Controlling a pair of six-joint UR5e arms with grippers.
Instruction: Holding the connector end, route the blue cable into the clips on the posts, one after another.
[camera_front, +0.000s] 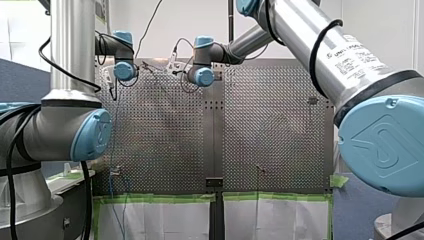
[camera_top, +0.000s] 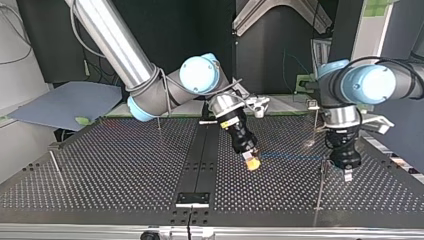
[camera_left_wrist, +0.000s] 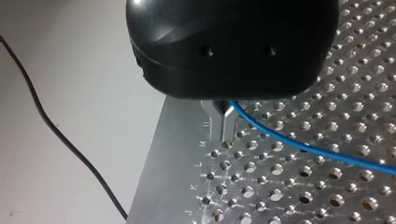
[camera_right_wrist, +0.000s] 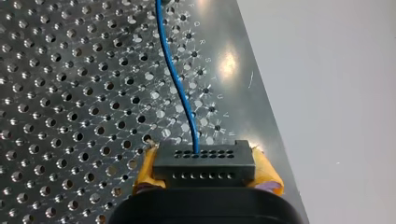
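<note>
table (camera_left_wrist: 173, 140): J K L M | right arm label (camera_front: 352, 60): likely UNIVERSAL ROBOTS

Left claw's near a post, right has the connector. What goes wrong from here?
1. The blue cable runs nearly straight between my right claw and my left claw; more pull may strain where it enters the connector.
2. A thin post stands right beside my left claw; a sideways move might knock it.
3. The yellow pads grip only the connector's ends, so it might twist out.
</note>
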